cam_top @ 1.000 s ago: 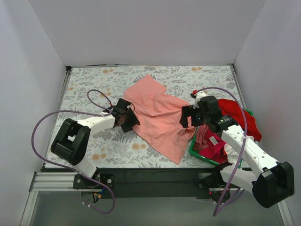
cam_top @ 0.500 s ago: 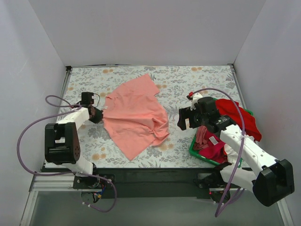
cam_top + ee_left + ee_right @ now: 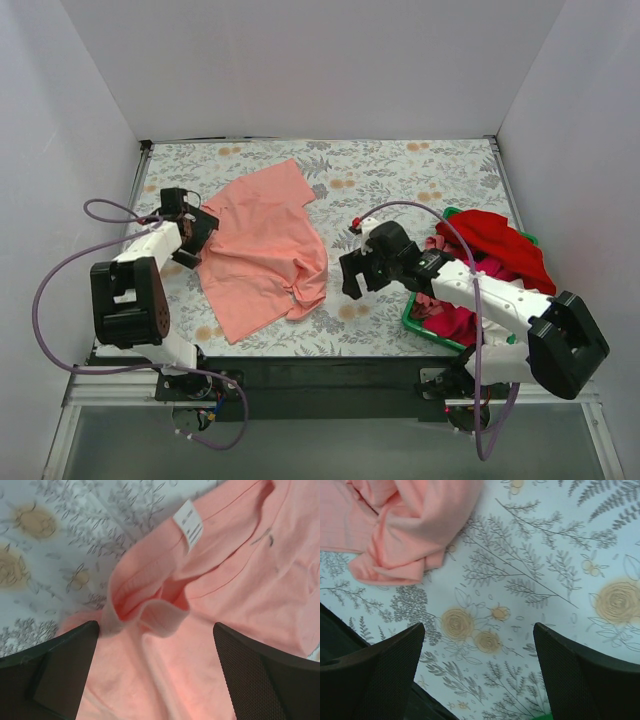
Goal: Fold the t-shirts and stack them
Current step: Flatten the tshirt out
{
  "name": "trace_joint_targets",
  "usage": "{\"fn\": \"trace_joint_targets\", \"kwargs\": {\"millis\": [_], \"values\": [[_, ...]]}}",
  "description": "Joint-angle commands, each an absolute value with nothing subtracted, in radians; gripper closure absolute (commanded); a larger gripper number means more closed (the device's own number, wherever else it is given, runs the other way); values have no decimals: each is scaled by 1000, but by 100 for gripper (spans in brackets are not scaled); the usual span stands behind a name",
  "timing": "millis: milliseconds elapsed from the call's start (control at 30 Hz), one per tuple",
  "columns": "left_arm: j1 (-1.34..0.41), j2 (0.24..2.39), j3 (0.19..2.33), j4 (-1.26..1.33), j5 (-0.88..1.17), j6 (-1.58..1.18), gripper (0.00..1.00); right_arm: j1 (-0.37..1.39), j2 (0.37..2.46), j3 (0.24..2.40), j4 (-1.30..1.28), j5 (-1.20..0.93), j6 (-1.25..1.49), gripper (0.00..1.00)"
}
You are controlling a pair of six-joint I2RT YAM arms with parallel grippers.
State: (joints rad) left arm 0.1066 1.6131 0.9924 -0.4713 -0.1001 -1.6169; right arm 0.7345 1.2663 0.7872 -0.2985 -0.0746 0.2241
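A salmon-pink t-shirt lies crumpled and partly spread on the left half of the floral table. Its collar and white label show in the left wrist view. My left gripper hovers over the shirt's left edge near the collar. There the left gripper stands open, with cloth under it and nothing pinched. My right gripper is open, just right of the shirt's bunched lower corner. Between the right gripper's fingers only tablecloth shows. A red t-shirt and a magenta one lie in the basket.
The green plastic basket stands at the right near edge, under my right forearm. White walls close the table on three sides. The black rail with the arm bases runs along the near edge.
The left gripper dragged the salmon-pink shirt leftward, then opened and let it go. The right arm swung left and lower, away from the basket toward the shirt's right corner.
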Motion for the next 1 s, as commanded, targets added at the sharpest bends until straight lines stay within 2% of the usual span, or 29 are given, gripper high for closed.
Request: {"fn": "trace_joint_targets", "kwargs": {"millis": [0, 133, 333, 467, 633, 800, 833, 867, 933, 967], "values": [[104, 1458, 907, -517, -68, -1655, 2, 816, 1298, 807, -172, -3, 357, 5], [81, 1286, 810, -572, -54, -1696, 2, 905, 1330, 741, -45, 63, 495, 7], [-73, 1045, 649, -650, 34, -1729, 2, 1005, 1400, 735, 26, 103, 597, 10], [-193, 925, 566, -729, 49, -1779, 2, 1029, 1440, 726, 66, 141, 656, 12], [-224, 818, 486, -753, 132, -1807, 2, 1045, 1495, 745, 89, 147, 707, 19], [-225, 795, 506, -788, 146, -1761, 2, 1068, 1560, 762, 91, 137, 721, 37], [-225, 804, 518, -796, 146, -1753, 2, 1069, 1565, 764, 91, 133, 722, 45], [-225, 819, 529, -805, 144, -1749, 2, 1071, 1568, 762, 91, 136, 723, 72], [-225, 836, 555, -825, 143, -1733, 2, 1071, 1559, 750, 89, 168, 721, 86], [-225, 842, 563, -831, 141, -1729, 2, 1071, 1552, 746, 89, 184, 713, 97]]}}
